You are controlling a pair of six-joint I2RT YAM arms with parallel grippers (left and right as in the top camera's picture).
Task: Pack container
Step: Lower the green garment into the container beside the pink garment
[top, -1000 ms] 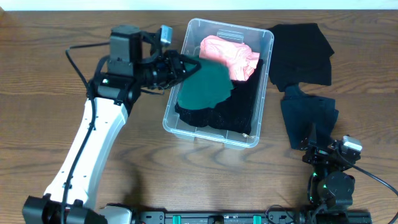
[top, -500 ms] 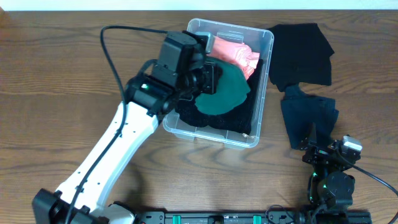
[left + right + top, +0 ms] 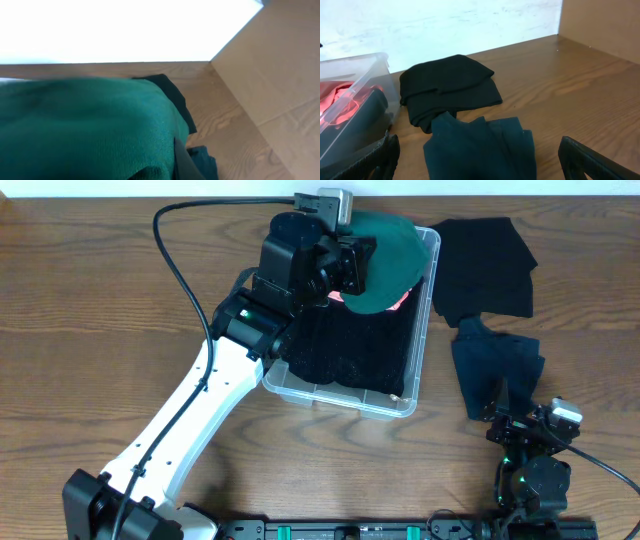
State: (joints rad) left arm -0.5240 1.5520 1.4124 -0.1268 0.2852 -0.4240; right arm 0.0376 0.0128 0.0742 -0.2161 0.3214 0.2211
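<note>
The clear plastic container [image 3: 416,350] stands at the table's middle, holding a black cloth [image 3: 350,345] and a pink cloth [image 3: 403,299] that is mostly covered. My left gripper [image 3: 360,265] is over the container's far end, shut on a green cloth [image 3: 388,250] that hangs above the pink one. In the left wrist view the green cloth [image 3: 90,130] fills the lower left beside one dark finger [image 3: 182,161]. My right gripper [image 3: 480,162] is open and empty, low at the front right, facing a dark teal cloth [image 3: 480,145].
On the table right of the container lie a black cloth [image 3: 485,265] at the back and the dark teal cloth [image 3: 495,365] in front of it. The right wrist view shows the container's corner [image 3: 360,80] and the black cloth [image 3: 447,85]. The left arm's cable loops over the table's back left.
My left gripper has carried the green cloth from the container's left rim across and up to its far end, now covering the pink cloth. The right arm has not moved.
</note>
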